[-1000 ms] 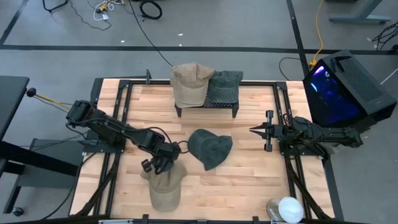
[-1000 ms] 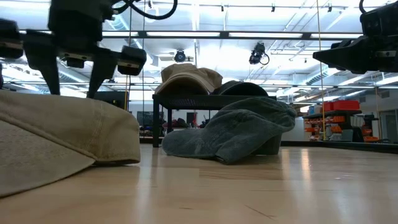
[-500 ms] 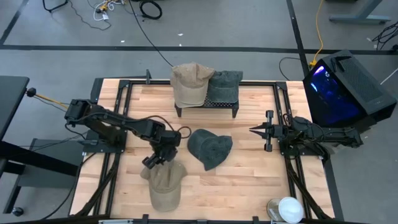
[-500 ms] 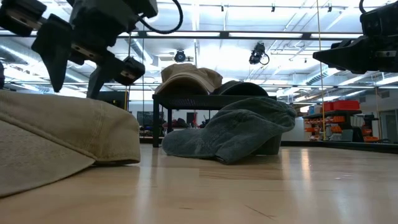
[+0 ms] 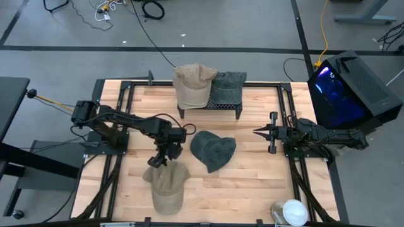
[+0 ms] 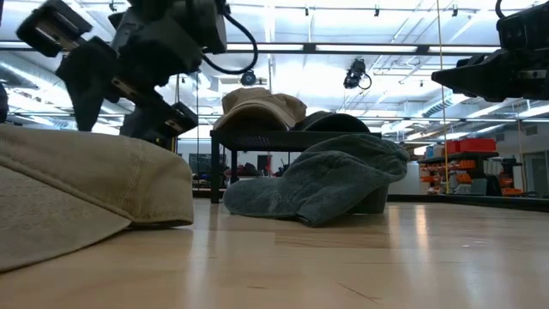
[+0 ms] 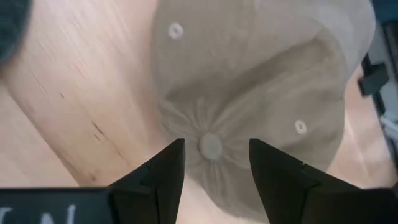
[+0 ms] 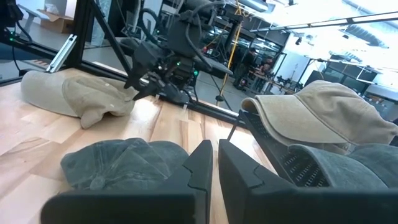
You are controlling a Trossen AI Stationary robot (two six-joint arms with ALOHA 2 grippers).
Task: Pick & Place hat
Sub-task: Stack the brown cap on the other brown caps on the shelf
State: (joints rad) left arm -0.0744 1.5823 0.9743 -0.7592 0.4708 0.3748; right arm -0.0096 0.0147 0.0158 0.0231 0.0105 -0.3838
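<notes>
Tan hat (image 5: pixel 167 187) lies lengthwise, brim toward the table's near edge.

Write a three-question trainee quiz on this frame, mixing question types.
1. True or false: the left gripper grips the tan cotton baseball cap on the table.
2. How many caps rest on the black wire rack?
3. The grey denim cap on the table lies: A) on the rack B) between both grippers C) under the right gripper.

Key: 1 false, it is open above it; 2 two; 3 B.
</notes>
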